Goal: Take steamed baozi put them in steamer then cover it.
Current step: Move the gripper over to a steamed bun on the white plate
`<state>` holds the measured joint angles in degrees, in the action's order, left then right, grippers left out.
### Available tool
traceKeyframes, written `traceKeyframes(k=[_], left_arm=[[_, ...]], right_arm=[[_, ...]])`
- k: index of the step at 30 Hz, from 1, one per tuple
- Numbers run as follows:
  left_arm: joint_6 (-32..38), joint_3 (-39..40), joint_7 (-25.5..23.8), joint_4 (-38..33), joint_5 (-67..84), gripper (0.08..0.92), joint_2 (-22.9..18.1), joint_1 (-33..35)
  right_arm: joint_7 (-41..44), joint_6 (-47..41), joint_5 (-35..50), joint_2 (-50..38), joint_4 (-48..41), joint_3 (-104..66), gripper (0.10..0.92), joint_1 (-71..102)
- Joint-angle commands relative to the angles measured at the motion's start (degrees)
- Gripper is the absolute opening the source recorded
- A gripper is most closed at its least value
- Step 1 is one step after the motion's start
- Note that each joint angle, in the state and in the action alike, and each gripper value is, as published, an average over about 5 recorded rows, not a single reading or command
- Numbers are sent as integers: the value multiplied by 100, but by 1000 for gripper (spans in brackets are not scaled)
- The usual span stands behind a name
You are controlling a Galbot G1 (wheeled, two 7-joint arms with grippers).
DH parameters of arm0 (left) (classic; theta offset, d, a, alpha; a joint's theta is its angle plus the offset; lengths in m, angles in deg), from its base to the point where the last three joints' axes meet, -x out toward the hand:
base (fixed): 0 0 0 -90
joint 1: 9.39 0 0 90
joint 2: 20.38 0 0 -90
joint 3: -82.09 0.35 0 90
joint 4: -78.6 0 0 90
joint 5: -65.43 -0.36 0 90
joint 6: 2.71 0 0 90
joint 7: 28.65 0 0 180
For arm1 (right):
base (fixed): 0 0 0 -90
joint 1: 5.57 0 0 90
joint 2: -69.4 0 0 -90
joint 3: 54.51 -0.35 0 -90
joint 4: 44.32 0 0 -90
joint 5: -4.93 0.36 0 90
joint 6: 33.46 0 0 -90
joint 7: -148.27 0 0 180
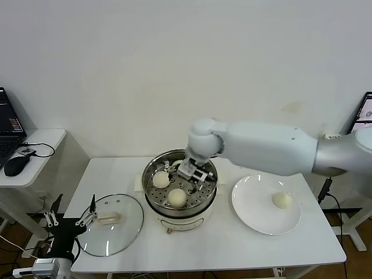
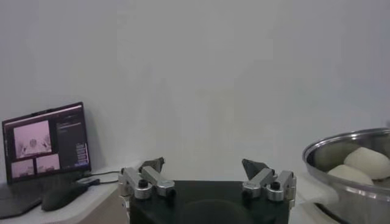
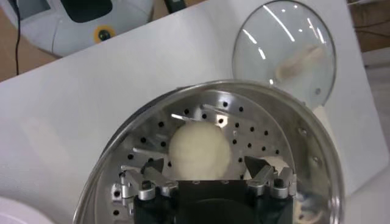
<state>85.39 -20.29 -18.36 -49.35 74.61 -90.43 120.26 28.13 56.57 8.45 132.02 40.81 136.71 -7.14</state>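
Note:
The steamer (image 1: 152,174) stands at the table's middle with two baozi (image 1: 160,179) (image 1: 176,197) showing on its perforated tray. My right gripper (image 1: 195,172) is inside the steamer at its back right. In the right wrist view it (image 3: 203,165) is open, with the front baozi (image 3: 199,149) resting on the tray (image 3: 256,131) beyond the spread fingers. Another baozi (image 1: 282,200) lies on the white plate (image 1: 253,210) to the right. The cover (image 1: 116,232) lies flat on the table to the left, also in the right wrist view (image 3: 286,42). My left gripper (image 1: 70,218) is open and empty at the table's left front corner.
A side table at the left holds a laptop (image 1: 9,131) and a mouse (image 1: 13,166), both also in the left wrist view (image 2: 46,149). The steamer rim (image 2: 341,146) with two buns shows in that view. A screen (image 1: 366,113) is at the right edge.

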Motion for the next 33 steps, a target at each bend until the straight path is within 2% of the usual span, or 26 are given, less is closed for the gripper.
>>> traceKeyframes(k=[1,6,10,16,23,33], left_arm=[[-25,-6,-16,4,1,823,93,-7],[-50,21,-28,13,9,823,197,-42],[-52,90,-32,51,8,823,294,-51],[-80,195,-37,82,6,823,335,-87],[-86,151,-32,105,17,823,330,-30],[-91,112,-37,34,-13,823,235,62]], right_arm=[[-29,-1654,389,-1568,299,-425,823,-187],[-41,-2052,372,-2640,500,-531,823,71],[11,-1896,74,-3319,486,-640,823,477],[70,-1637,-561,-3854,380,-1510,823,1738],[177,-1301,-1201,-3930,-2,-2962,823,3589],[252,-1031,-1948,-3399,-859,-4065,823,4569]])
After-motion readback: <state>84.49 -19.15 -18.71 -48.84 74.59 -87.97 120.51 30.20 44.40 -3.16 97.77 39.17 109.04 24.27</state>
